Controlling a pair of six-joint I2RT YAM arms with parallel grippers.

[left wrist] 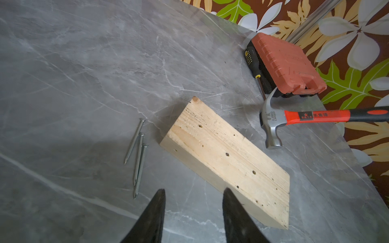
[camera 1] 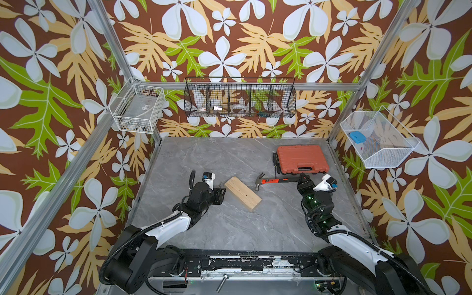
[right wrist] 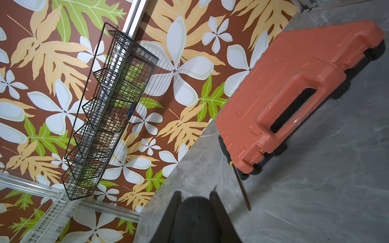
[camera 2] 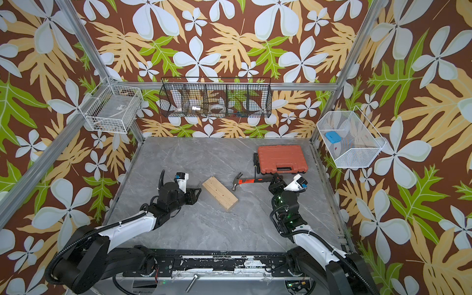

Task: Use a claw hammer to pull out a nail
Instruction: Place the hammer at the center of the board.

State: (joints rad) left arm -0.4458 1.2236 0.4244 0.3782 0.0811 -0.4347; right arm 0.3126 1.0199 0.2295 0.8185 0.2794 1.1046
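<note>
step: pull looks finished. No nail stands in the wooden block (left wrist: 227,155), only empty holes.
nails (left wrist: 137,155): three, thin bright steel, lying loose on the table (left wrist: 84,73)
left gripper (left wrist: 194,190): released, nothing between its fingers; nails just ahead of one tip, block's pale rough-grained end by the other
right gripper (right wrist: 195,191): clenched on the claw hammer (left wrist: 273,120) at its black rubber tail; curved steel head far out from the fingers, beside the block, apart from it
next: probably set the hammer down gently, since the head is heavy and the tabletop looks hard
</note>
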